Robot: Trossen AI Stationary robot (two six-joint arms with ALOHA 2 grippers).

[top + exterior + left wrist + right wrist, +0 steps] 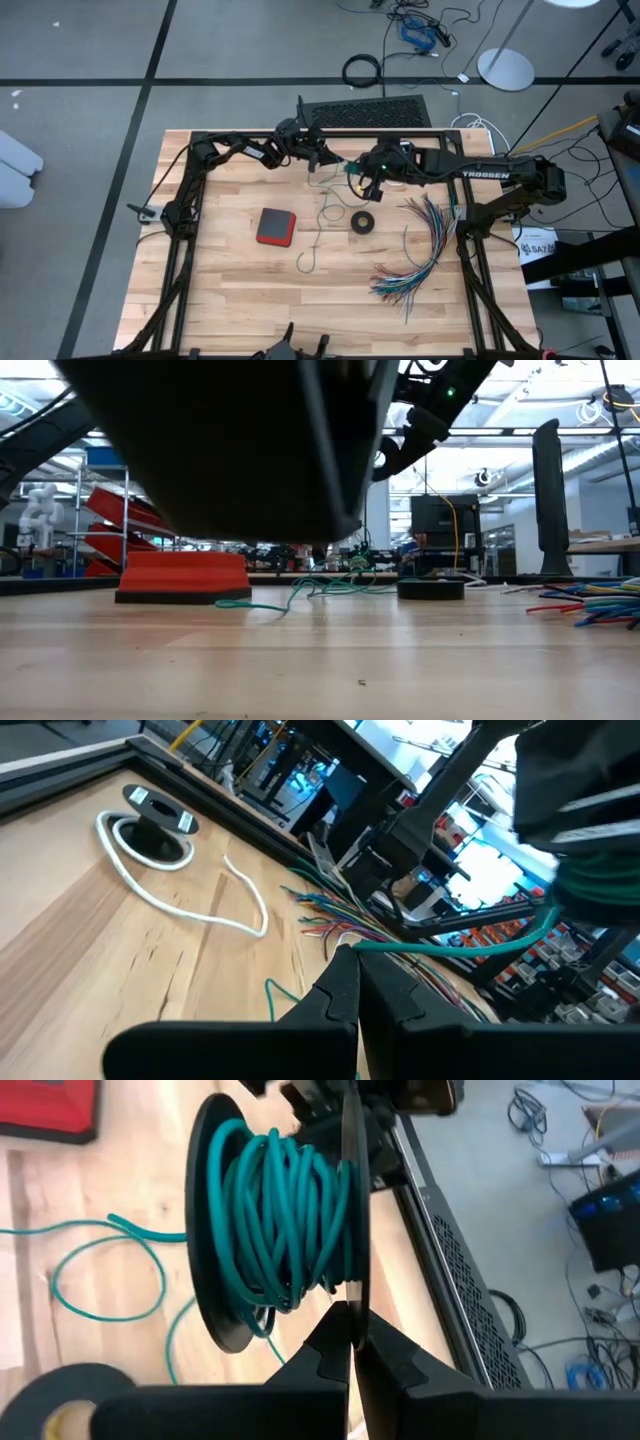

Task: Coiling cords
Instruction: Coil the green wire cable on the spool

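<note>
A teal-green cord point(325, 215) lies in loose loops on the wooden table, and part of it is wound on a black spool point(215, 1230). My right gripper point(352, 1320) is shut on that spool, above the table's far middle point(362, 185). My left gripper point(352, 965) is shut on the teal cord just left of the spool point(322, 160). The white cord point(180, 905) lies slack on the table, one end curled around its round black-and-white piece point(155, 810). In the low view the loose teal cord point(320, 588) rests on the tabletop. My left gripper pinches the teal cord point(365, 948) at its fingertips, pointing level across the table. From the pinch the cord runs, nearly taut, to the spool's windings point(590, 880). My right gripper pinches the thin rim of one spool flange point(352, 1285) between its two fingers, slanting down from the table's right. The spool is lifted clear of the table, its axis about level, with the teal windings point(285, 1220) between the flanges.
A red flat box point(275, 226) sits left of the loose cord and a black tape ring point(362, 221) right of it. A fanned bundle of multicoloured wires point(420, 250) lies at the right. A black mesh panel point(370, 110) stands along the far edge.
</note>
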